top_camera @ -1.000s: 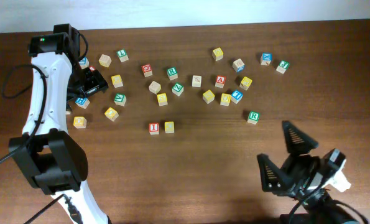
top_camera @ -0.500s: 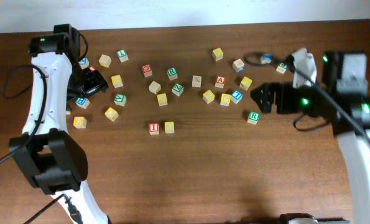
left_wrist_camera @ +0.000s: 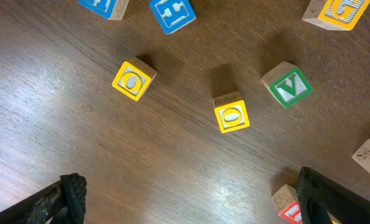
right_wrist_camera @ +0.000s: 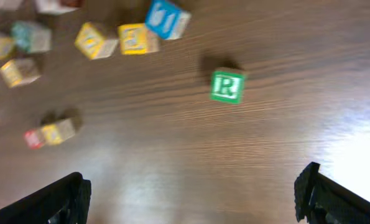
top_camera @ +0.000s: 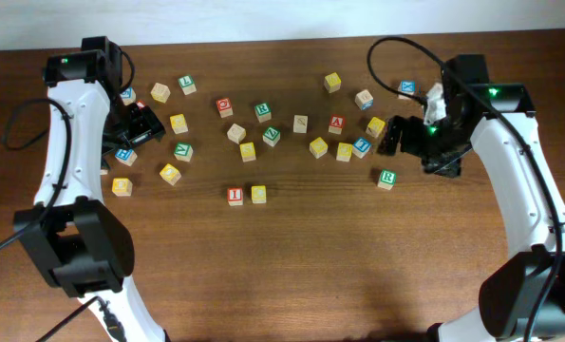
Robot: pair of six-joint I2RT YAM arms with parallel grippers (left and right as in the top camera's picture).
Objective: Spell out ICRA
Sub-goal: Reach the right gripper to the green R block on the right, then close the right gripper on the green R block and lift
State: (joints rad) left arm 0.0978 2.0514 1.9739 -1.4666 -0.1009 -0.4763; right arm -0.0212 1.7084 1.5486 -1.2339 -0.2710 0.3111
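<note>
Left gripper [left_wrist_camera: 188, 193], right gripper [right_wrist_camera: 191, 193]: jaws apart. The right hangs near the green R block [right_wrist_camera: 227, 86] toward the desk's right edge — judged the next letter.

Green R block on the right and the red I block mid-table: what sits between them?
In the overhead view, a yellow wooden block sits right beside the red I block; from there to the green R block is bare wood.

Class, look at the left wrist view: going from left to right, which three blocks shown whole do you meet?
yellow O block → yellow oval-marked block → green V block
</note>
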